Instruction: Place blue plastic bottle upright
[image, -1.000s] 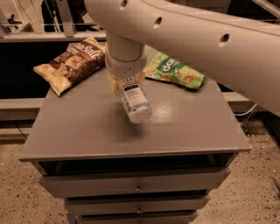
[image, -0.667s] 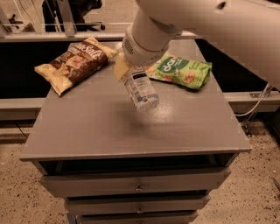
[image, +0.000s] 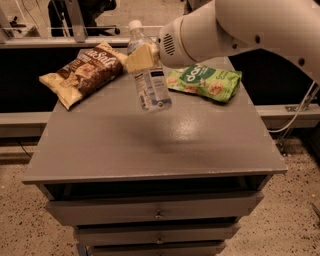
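The blue plastic bottle (image: 148, 75) is a clear bottle with a white cap and a white and pale-blue label. It hangs in the air above the grey cabinet top (image: 150, 145), nearly upright, cap up and leaning slightly left. My gripper (image: 142, 56) comes in from the right on a large white arm (image: 250, 25) and is shut on the bottle's upper part, below the cap. The bottle's base is above the cabinet's middle rear, clear of the surface.
A brown snack bag (image: 85, 72) lies at the back left of the cabinet top. A green snack bag (image: 205, 82) lies at the back right. Drawers (image: 157, 212) are below the top. A dark shelf and metal frame stand behind.
The arm has swung up and to the right. The bottle has turned from a tilt under the gripper to nearly upright with its cap on top, and it hangs higher.
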